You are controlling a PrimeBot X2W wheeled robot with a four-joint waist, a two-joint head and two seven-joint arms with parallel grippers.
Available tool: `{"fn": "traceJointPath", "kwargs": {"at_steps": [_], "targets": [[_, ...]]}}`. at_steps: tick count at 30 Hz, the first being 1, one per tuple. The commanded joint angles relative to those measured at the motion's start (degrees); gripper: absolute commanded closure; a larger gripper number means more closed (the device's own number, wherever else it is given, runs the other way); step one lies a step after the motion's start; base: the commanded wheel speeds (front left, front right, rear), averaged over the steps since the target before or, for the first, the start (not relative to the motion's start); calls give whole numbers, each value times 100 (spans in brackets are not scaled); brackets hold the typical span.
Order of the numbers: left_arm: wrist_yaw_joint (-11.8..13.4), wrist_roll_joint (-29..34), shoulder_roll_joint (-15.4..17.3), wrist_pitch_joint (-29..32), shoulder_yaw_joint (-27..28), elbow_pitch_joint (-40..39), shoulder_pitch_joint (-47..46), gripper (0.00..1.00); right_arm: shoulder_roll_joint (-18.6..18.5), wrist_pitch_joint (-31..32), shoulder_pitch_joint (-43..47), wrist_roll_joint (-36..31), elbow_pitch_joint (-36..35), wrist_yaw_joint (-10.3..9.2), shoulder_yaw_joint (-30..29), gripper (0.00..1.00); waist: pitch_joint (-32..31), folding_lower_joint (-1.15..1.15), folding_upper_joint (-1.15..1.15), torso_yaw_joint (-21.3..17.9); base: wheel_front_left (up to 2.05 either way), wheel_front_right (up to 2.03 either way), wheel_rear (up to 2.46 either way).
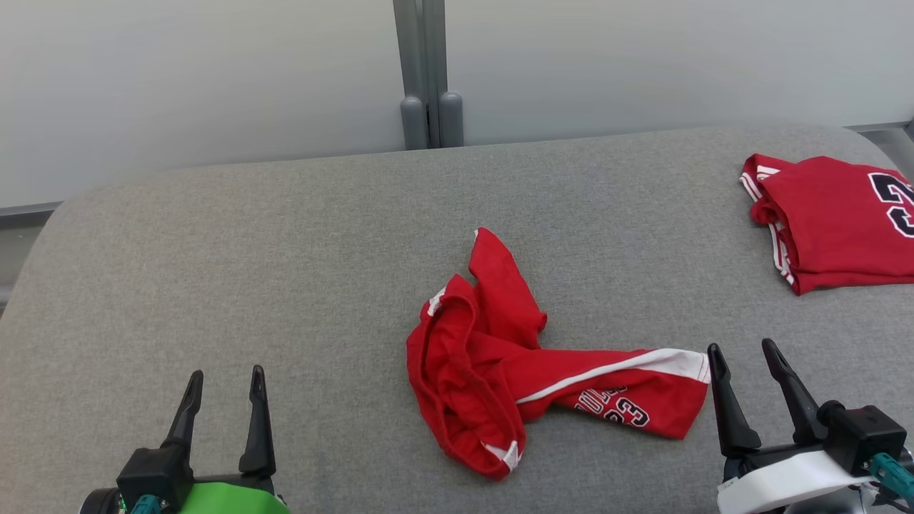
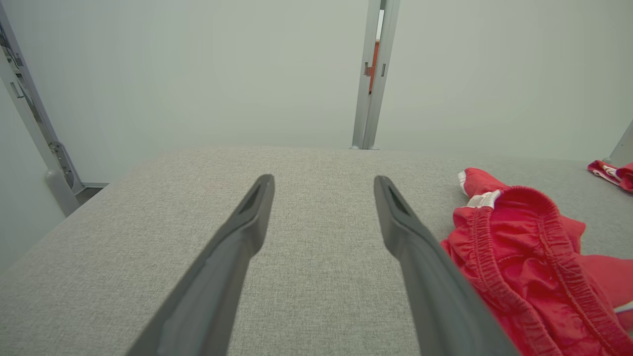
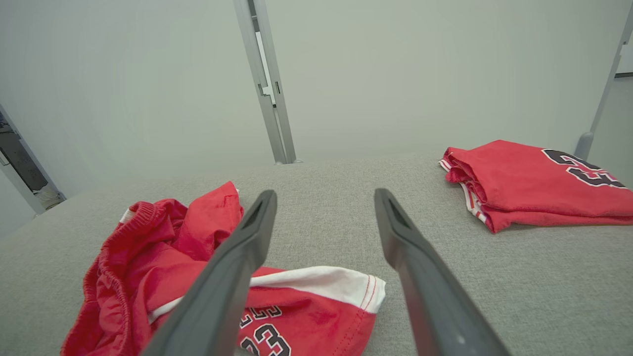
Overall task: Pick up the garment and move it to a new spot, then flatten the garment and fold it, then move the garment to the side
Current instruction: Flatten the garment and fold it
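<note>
At the middle of the table (image 1: pixel 250 235) I see the shorts (image 1: pixel 500 371) lying in a crumpled heap. The waistband is bunched on the left claw's side, and one leg, with a white stripe and a printed number, trails out toward the right claw. Both claws sit low at the near edge with nothing in them. The left claw (image 1: pixel 227 371) is spread wide and well apart from the cloth. The right claw (image 1: pixel 740 346) is spread too, its tips just beside the hem of the trailing leg. A folded jersey (image 1: pixel 835 221) rests at the far right, apart from the heap.

I judge we are at the very first step, the pick-up, with no grasp made yet. Next I would bring each claw down on a separate part: the right onto the hem close by, the left across to the waistband. Each should pinch cleanly so the heap lifts open rather than as a knot, and the shorts should be set down clear of the jersey.
</note>
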Motion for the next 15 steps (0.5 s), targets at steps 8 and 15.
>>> {"fn": "traceJointPath", "kwargs": {"at_steps": [8,15], "targets": [[-14,36,10,-16,1,-14,90,0,1,-16,-36,-29,34,-9,14,0,3,0,0,-10,0,0,0],[-99,174,10,-17,-417,-7,9,0,-80,-16,-85,-19,158,-9,-63,0,21,0,0,-7,0,0,0]]}}
